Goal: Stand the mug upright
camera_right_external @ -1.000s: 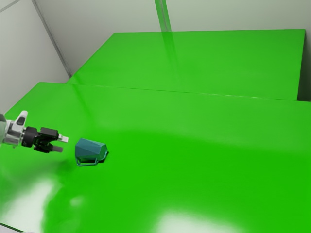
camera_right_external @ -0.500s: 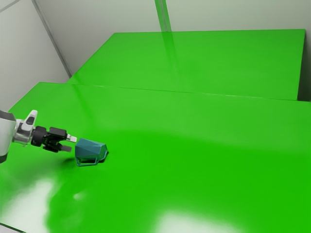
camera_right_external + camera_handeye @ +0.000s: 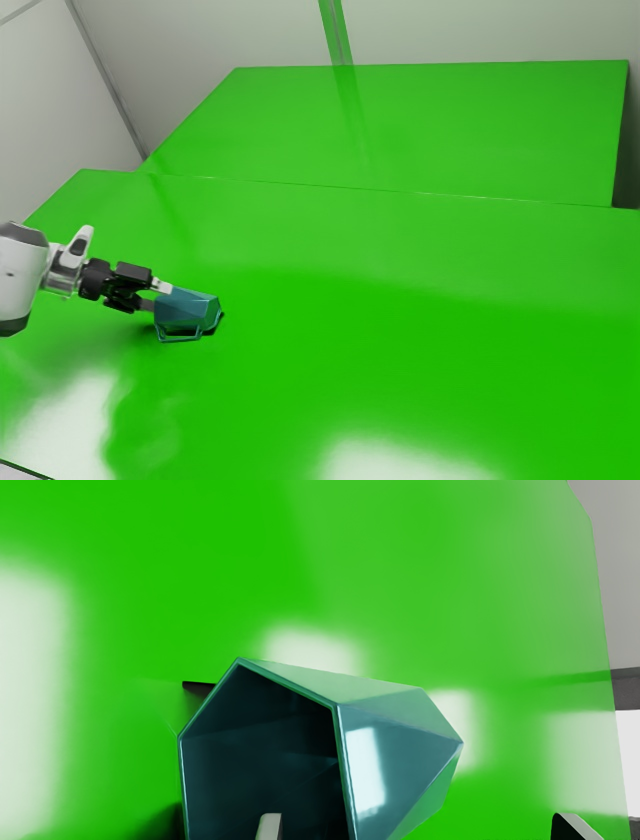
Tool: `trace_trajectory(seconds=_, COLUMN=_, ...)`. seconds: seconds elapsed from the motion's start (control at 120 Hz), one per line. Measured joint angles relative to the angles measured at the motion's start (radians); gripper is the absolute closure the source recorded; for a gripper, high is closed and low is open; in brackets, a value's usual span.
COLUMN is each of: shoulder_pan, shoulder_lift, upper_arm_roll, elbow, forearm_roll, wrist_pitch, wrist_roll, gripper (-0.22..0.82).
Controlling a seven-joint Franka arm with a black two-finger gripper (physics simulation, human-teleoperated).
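Observation:
The teal faceted mug [image 3: 187, 311] lies on its side on the green table in the exterior view, its handle toward the viewer. My gripper [image 3: 159, 297] is at the mug's end on the exterior view's left, fingertips overlapping that end. In the wrist view the mug [image 3: 390, 740] shows its dark open mouth facing my hand. The gripper [image 3: 420, 827] stands open there, one fingertip in front of the mouth and the other out beyond the mug's outer side. Whether a finger touches the mug, I cannot tell.
The glossy green table [image 3: 400, 350] extends around the mug. Behind it is a second green surface [image 3: 420, 130], with grey walls [image 3: 480, 30] beyond.
My gripper has moved toward the exterior view's right, from a gap beside the mug up to its near end. The mug has stayed where it was.

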Motion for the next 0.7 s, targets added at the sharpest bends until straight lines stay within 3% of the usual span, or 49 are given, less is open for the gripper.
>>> trace_trajectory(seconds=0.375, shoulder_pan=-0.022, shoulder_lift=0.021, upper_arm_roll=-0.003, elbow=0.0, forearm_roll=-0.006, wrist_pitch=0.002, wrist_roll=0.001, gripper=0.03)
trace_trajectory(seconds=0.7, shoulder_pan=-0.029, shoulder_lift=0.021, upper_arm_roll=-0.003, elbow=0.0, forearm_roll=-0.015, wrist_pitch=0.002, wrist_roll=0.001, gripper=0.32)
